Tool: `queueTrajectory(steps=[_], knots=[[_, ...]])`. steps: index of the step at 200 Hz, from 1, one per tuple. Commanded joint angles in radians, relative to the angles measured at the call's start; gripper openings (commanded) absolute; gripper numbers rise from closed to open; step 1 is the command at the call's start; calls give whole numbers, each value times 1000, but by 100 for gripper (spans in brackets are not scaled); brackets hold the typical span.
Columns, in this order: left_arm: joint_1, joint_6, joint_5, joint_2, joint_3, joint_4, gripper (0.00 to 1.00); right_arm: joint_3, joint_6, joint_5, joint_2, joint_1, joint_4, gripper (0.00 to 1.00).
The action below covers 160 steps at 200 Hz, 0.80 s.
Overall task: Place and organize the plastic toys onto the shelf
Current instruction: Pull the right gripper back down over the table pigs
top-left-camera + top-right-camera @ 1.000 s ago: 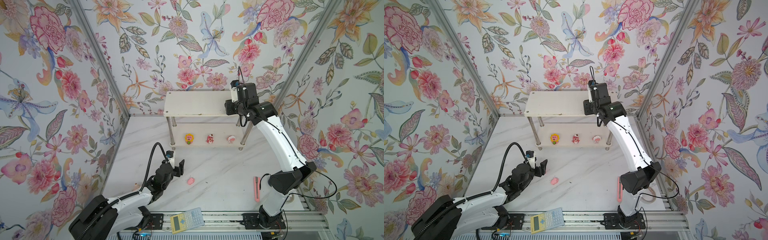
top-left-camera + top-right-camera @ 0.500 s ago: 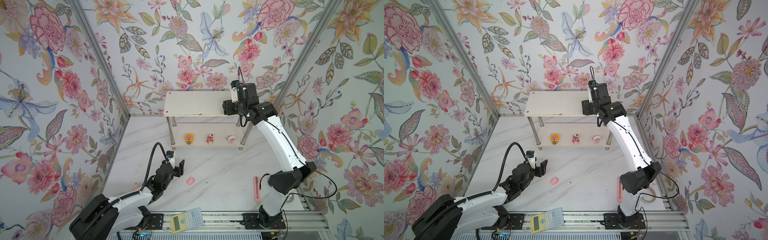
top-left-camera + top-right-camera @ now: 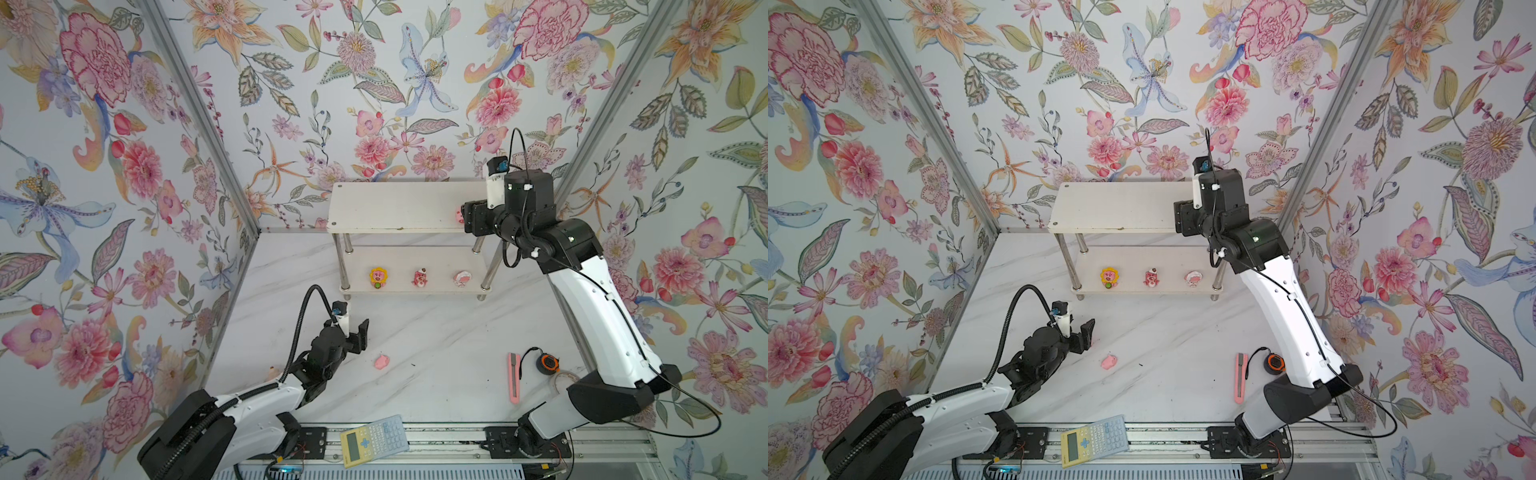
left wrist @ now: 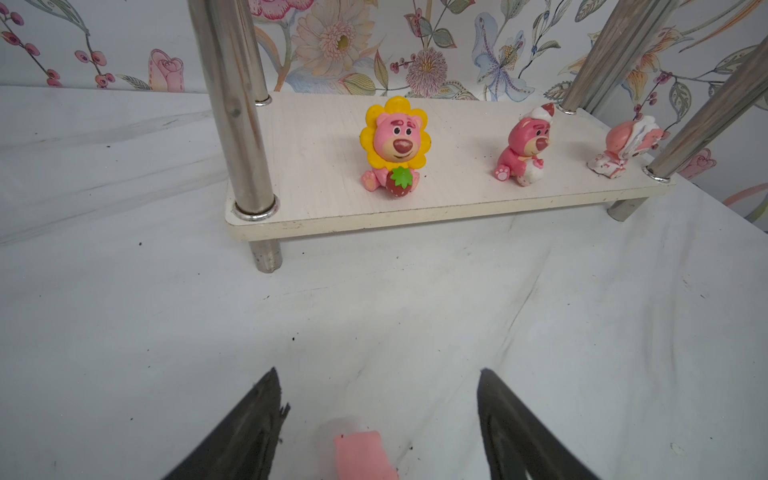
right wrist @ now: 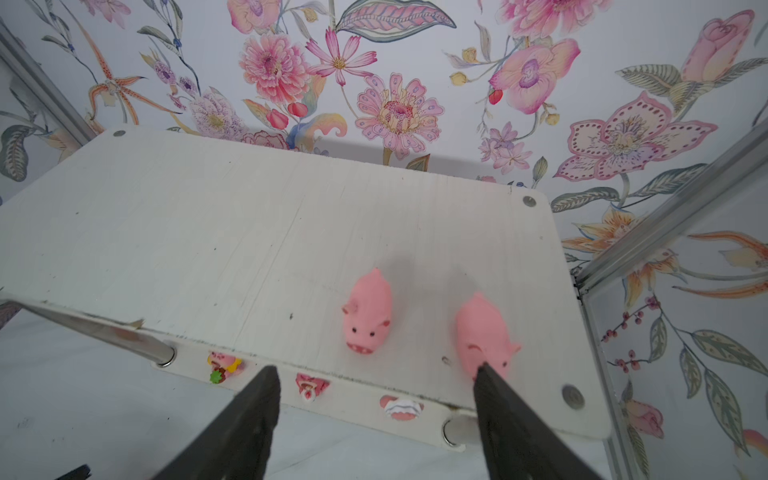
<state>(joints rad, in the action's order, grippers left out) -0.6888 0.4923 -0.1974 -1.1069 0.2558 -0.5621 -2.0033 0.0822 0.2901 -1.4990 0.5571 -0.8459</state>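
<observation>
We counted two pigs (image 5: 368, 316) on the shelf (image 3: 395, 205) top tier, three figures (image 3: 420, 278) below, and one loose pig (image 3: 381, 361) in front. The left gripper (image 4: 377, 370) and right gripper (image 5: 376, 367) stood with jaws apart; the right's had widened.

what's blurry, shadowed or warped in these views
Left wrist view: the pig seen between the jaws is soft and out of focus, the yellow-maned figure on the shelf is sharp, and the chrome leg is streaked with reflections. Right wrist view: the two shelved pigs throw faint grey shadows on the top tier. Both top views: even light; the wall rails splay outward, as with a wide-angle lens.

Overhead pair, wrist close-ups, shared shelf (image 3: 395, 205)
</observation>
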Motion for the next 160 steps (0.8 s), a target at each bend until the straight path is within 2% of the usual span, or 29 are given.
queueTrajectory(steps=[1, 23, 54, 82, 125, 137, 143, 147, 155, 160], knots=[[7, 16, -19, 16, -1, -6, 75, 154, -6, 86, 94, 126, 20, 75], [8, 21, -18, 16, 0, -5, 75, 419, -9, 87, 225, 301, 166, 70], [8, 9, -18, 7, 31, 29, 75, 657, 32, -93, 301, 398, 264, 54], [8, 5, -49, 10, 39, 42, 75, 820, 77, -254, 266, 435, 313, 35], [8, 24, -60, 7, 46, 48, 75, 1003, 125, -497, 97, 480, 505, 0], [8, 28, -62, 12, 46, 53, 75, 1014, 90, -535, 41, 508, 545, 0], [7, 28, -65, 15, 47, 56, 75, 1013, 61, -547, 17, 523, 554, 5], [8, 28, -67, 16, 48, 60, 75, 1012, 37, -551, -1, 533, 558, 12], [8, 28, -71, 22, 48, 66, 75, 1012, -9, -559, -29, 551, 565, 37], [6, 28, -72, 26, 48, 71, 75, 1012, -36, -557, -42, 561, 573, 46]])
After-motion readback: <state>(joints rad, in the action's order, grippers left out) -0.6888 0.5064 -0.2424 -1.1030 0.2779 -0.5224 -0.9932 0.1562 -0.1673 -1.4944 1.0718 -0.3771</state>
